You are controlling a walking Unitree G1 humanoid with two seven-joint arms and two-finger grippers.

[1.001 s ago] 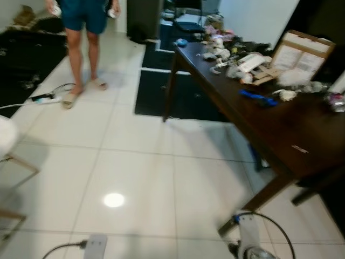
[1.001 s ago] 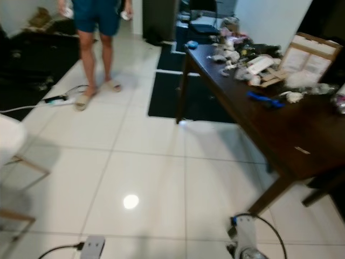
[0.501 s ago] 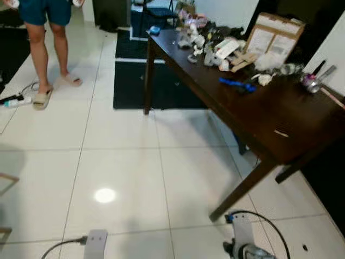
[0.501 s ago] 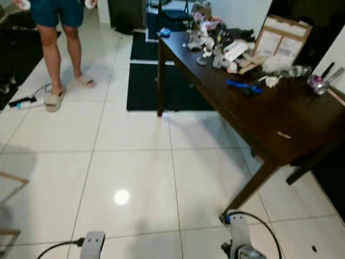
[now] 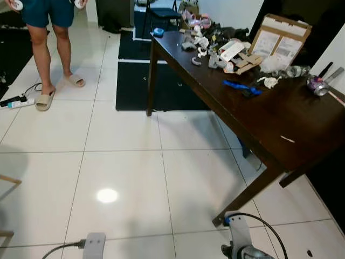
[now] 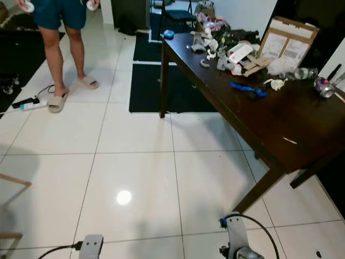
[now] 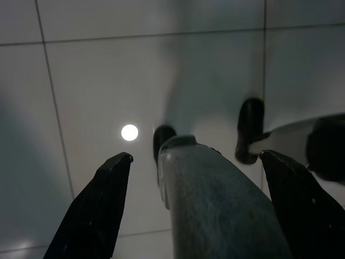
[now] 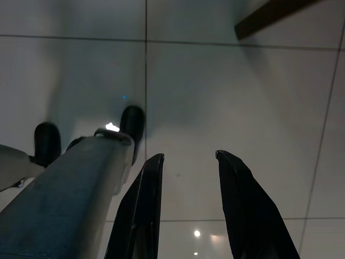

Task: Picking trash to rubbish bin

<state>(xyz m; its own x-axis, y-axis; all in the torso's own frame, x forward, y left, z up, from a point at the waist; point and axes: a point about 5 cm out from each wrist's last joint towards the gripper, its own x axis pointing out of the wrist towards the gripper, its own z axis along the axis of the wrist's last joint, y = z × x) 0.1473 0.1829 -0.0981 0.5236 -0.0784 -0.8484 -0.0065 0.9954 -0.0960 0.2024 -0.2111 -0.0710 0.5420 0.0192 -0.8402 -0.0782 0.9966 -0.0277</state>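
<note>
— What do you have in front of you?

— I see a dark wooden table (image 5: 280, 127) running from the far rug towards me on my right side. The trash sits on its far half: a heap of crumpled wrappers and scraps (image 5: 207, 43) near the far end, then a blue tool (image 5: 241, 87), a crumpled white paper (image 5: 268, 81), a clear plastic bottle (image 5: 295, 70) lying on its side and a dented can (image 5: 316, 85) by the wall. An open cardboard box (image 5: 280, 40) stands tilted behind the heap. I cannot make out any rubbish bin.

— And the arms?

— Both hang low over the white tiled floor (image 5: 124, 162), well apart from the table. The left gripper (image 7: 194, 162) has its fingers spread wide with nothing between them. The right gripper (image 8: 186, 162) has its fingers parted by a narrower gap, also holding nothing; a table leg (image 8: 269, 13) shows beyond it.

— Anyone around?

— A person (image 5: 51, 48) in blue shorts and sandals stands on the tiles left of the table's far end, a white object in each hand. A power strip (image 5: 17, 102) lies by their feet.
</note>
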